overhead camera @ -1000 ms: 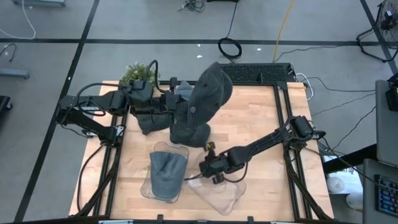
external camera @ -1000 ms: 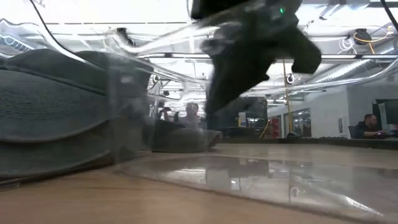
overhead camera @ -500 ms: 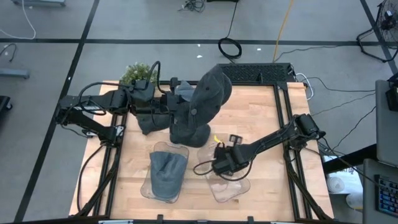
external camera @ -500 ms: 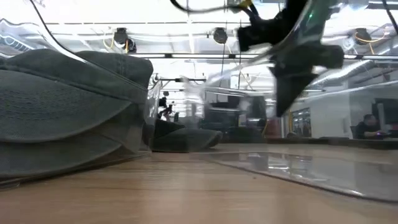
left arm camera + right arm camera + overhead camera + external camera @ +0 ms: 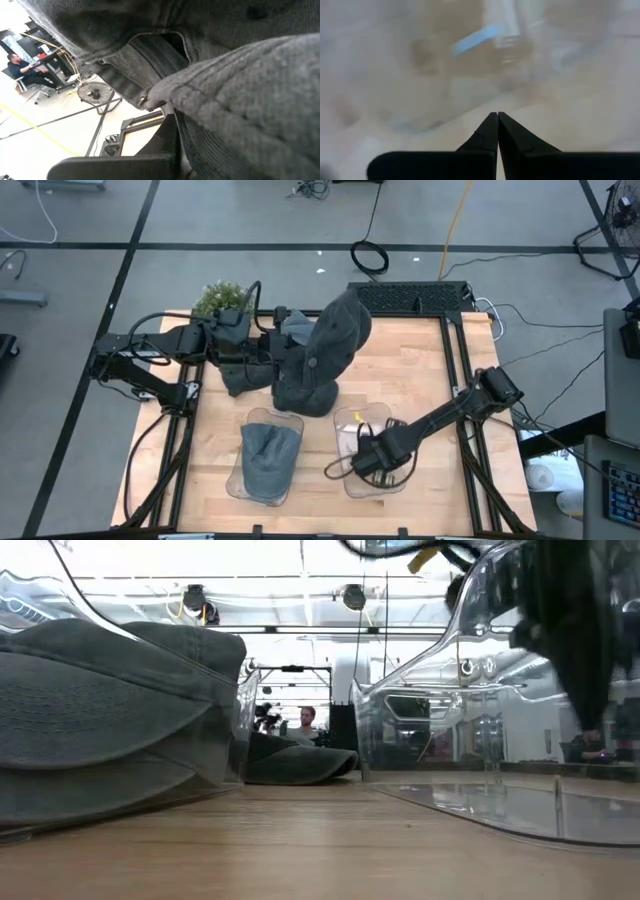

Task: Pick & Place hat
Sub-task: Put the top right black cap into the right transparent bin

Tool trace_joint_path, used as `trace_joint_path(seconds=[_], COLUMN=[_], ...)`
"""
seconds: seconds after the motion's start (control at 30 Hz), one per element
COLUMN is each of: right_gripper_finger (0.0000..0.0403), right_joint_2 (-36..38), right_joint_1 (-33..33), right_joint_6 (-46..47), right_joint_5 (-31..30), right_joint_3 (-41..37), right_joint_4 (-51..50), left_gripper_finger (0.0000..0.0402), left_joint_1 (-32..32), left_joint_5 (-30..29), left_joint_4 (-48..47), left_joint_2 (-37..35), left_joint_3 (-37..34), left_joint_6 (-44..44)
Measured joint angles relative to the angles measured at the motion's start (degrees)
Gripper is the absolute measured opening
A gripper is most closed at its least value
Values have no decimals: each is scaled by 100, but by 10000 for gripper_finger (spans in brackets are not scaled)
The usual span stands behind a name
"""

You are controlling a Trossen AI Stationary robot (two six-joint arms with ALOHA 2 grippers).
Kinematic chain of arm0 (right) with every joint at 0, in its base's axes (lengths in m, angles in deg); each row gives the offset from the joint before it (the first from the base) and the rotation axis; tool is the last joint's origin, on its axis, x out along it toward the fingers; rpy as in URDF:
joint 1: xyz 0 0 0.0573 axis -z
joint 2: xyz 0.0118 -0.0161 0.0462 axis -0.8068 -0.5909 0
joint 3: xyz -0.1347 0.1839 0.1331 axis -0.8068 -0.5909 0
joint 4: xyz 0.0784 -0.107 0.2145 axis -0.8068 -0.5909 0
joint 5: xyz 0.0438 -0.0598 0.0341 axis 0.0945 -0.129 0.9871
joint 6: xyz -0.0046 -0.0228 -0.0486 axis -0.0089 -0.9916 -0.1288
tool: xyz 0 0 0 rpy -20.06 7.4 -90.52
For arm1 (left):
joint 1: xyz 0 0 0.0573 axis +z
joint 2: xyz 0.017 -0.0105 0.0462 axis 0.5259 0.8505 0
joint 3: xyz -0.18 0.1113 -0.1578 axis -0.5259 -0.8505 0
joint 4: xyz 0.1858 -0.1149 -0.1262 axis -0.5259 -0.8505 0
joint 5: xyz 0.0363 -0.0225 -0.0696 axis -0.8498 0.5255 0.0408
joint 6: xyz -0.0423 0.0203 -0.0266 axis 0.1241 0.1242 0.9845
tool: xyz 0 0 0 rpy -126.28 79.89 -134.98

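I had the left tool (image 5: 262, 348) pressed together on the fabric of a dark grey cloth cap (image 5: 322, 350), holding it lifted over the far middle of the light wooden desk (image 5: 420, 370); the left wrist view showed denim folds and a seam close up, with the room beyond. A second grey cap (image 5: 268, 458) already lay inside a clear plastic hat-shaped tray (image 5: 240, 480) at the near left of the desk, so I judged that one placed. My right tool (image 5: 368, 463) was shut, its fingers (image 5: 497, 131) meeting at the tips, low over a second clear plastic tray (image 5: 352, 432) just right of the filled one. Whether it pinched that tray's edge I could not tell. That tray looked empty. As I read it, one hat was stowed and the raised cap had yet to be carried over and lowered into the empty tray, then released. A small green potted plant (image 5: 222, 298) sat at the far left corner.
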Motion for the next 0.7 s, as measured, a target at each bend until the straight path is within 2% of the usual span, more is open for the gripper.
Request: trace_joint_path(seconds=[0.23, 0.57, 0.7], right_gripper_finger=[0, 0, 0], right_joint_2=[0, 6, 15], right_joint_1=[-359, -620, -648], right_joint_6=[-548, -580, -1106], right_joint_5=[1508, 2348, 2681], right_joint_3=[0, 0, 0], right_joint_4=[1120, 1790, 2660], left_gripper_finger=[8, 8, 8], left_joint_1=[0, 0, 0], left_joint_5=[-1, -2, -2], left_joint_4=[-57, -56, -56], left_joint_2=[0, 0, 0], left_joint_3=[0, 0, 0], left_joint_6=[39, 56, 70])
